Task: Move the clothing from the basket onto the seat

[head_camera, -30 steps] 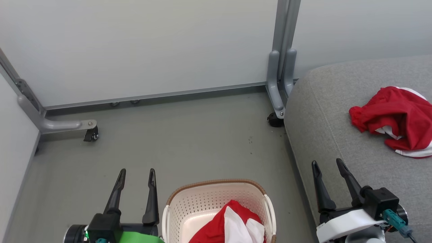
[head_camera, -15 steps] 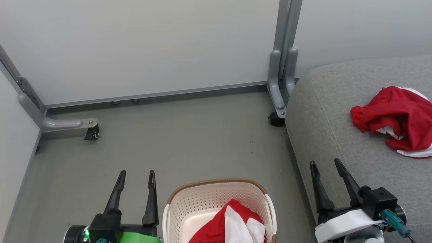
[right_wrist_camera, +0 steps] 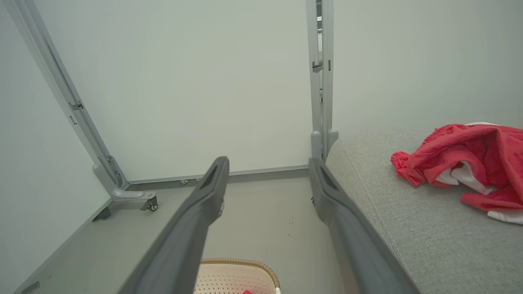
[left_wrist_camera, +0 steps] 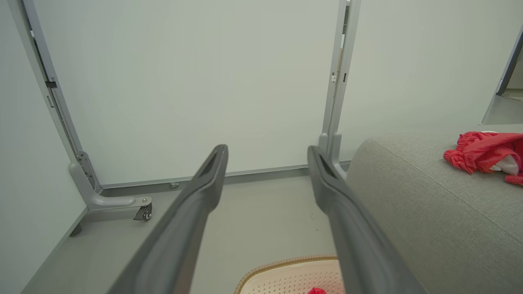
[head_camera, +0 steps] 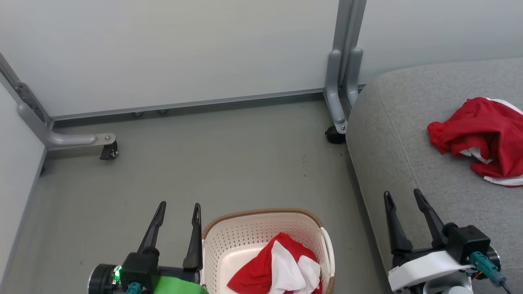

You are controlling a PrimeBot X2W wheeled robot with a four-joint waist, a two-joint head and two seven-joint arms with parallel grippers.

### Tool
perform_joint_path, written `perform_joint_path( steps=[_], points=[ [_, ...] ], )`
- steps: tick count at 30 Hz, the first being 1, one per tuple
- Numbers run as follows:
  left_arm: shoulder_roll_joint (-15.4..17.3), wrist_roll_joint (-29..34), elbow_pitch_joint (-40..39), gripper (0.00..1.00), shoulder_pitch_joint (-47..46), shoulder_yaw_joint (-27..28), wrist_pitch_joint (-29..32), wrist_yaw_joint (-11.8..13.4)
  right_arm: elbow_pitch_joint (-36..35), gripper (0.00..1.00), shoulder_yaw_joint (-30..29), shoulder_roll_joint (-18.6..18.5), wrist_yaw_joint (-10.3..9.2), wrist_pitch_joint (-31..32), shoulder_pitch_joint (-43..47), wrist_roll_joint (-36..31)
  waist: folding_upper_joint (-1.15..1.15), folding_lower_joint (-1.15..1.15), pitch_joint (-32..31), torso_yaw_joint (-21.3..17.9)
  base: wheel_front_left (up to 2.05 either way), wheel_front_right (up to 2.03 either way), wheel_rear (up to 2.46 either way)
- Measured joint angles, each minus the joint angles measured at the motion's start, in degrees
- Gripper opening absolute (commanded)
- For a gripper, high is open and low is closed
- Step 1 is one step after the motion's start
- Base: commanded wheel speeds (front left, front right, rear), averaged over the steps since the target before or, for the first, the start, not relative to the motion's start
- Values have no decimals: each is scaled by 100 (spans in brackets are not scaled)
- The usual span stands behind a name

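1. left gripper [head_camera: 180,203] fingers spread wide, empty, just beside the basket [head_camera: 253,228]
2. right gripper [head_camera: 401,192] fingers spread wide, empty, by the seat [head_camera: 408,155] edge
3. clothing [head_camera: 282,267] heaped in basket, second red garment [head_camera: 482,130] on seat

Red-and-white clothing [head_camera: 282,267]; cream perforated basket [head_camera: 245,237]; grey, seemingly woven seat [head_camera: 392,134].

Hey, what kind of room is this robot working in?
Probably a lab space staged like a home: partition panels on castors, a grey upholstered seat, and a laundry basket holding red clothing.
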Motion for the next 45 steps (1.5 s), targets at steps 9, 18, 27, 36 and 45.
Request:
perform_joint_path(
  steps=[9, 18, 27, 36, 45],
  points=[
    [-4, 42, 187, 100, -877, -401, 0, -41, -197, 100, -458, 1, 0, 1, -372, -141, 0, 0, 631, -3, 0, 0, 0],
    [-12, 112, 1152, 100, -2124, -782, -2, -406, -575, 100, -1057, -4, 0, 0, -1178, -142, 0, 1, 1770, -90, 0, 0, 0],
    [13, 124, 3114, 100, -3453, -1396, 0, -761, -836, 100, -1065, 4, 1, 1, -1755, 136, 0, 2, 2961, -296, 0, 0, 0],
    [279, -680, 4472, 100, -4769, -3771, 100, -780, -1359, 100, -991, -8, 1, 0, -2111, 170, 0, 2, 4030, -637, 0, 0, 0],
    [490, -1149, 5224, 100, -5614, -5411, 236, -780, -1557, 100, -1167, -11, 0, 1, -2216, 619, 0, 1, 4895, -989, 0, 0, 0]
  ],
)
